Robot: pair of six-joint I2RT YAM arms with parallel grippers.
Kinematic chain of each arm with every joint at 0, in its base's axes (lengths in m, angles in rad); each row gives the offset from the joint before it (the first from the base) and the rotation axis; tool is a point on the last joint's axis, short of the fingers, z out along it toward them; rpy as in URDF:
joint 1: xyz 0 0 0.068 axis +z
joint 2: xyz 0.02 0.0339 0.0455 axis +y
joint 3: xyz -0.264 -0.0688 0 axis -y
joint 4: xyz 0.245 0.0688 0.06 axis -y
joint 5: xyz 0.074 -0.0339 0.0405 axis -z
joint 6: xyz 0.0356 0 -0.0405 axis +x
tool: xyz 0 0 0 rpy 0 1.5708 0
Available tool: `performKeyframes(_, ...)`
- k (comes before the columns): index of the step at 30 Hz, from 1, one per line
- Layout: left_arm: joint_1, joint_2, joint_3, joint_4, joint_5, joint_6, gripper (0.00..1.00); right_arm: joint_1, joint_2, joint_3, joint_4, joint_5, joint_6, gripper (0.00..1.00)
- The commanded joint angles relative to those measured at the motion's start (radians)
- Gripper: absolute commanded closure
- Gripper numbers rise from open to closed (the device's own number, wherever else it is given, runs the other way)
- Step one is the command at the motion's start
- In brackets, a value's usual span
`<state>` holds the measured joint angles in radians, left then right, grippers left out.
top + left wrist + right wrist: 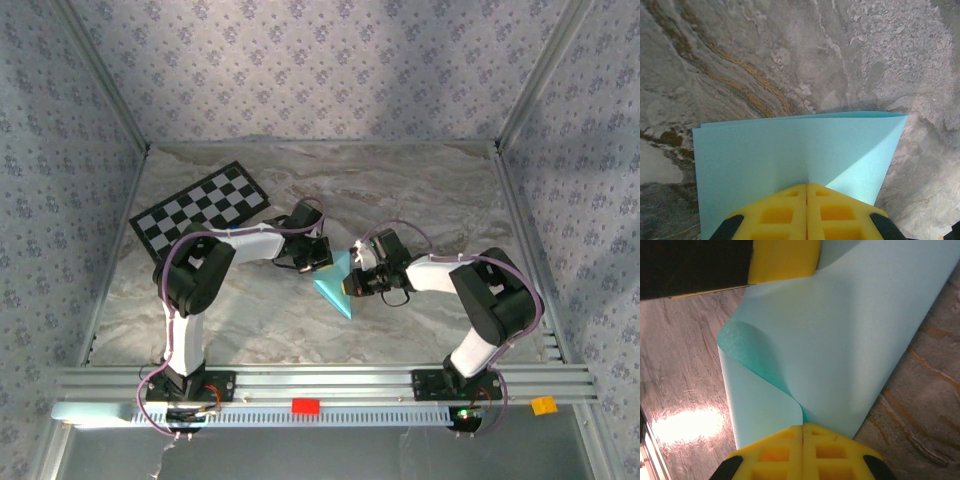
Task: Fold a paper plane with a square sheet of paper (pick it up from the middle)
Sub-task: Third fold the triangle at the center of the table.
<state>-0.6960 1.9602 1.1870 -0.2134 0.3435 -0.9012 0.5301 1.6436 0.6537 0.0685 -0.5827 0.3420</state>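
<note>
Closest to lens: yellow fingers [780, 212] of left claw [807, 187], pressed together, pressed down on top of the square sheet of paper [790, 155]. Right claw [803, 429]: shut on an edge, just beside a curled flap. Sheet doubled over, at mid-table between both claws, pointed corner toward near side. Around it bare marble table [420, 190], much free room far and right. Checkerboard card [200, 210] well apart at far left.

Matt, smooth, thin square sheet of paper [790, 160]. Marble-look counter [765, 45], faintly glossy, glare at lower left of the right wrist view. Yellow matt plastic left hand [807, 186]; bare metal rail [330, 380].
</note>
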Motion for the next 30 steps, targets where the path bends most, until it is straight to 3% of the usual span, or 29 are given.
performKeyframes(1,-0.008,0.021,0.013,-0.049,-0.023,0.008,0.93,0.008,0.022,0.014,-0.036,0.022,-0.021,1.00)
performKeyframes(9,-0.009,0.007,0.028,-0.056,-0.028,0.020,0.92,0.011,0.022,0.013,-0.055,0.035,-0.034,1.00)
performKeyframes(21,-0.009,-0.083,0.115,-0.124,-0.094,0.077,0.77,0.012,0.025,0.010,-0.049,0.035,-0.031,1.00)
performKeyframes(26,-0.017,-0.189,0.024,-0.054,-0.110,0.034,0.78,0.011,0.025,0.010,-0.049,0.038,-0.029,1.00)
performKeyframes(30,-0.032,-0.282,-0.099,0.048,-0.100,-0.027,0.85,0.011,0.028,0.015,-0.053,0.037,-0.031,1.00)
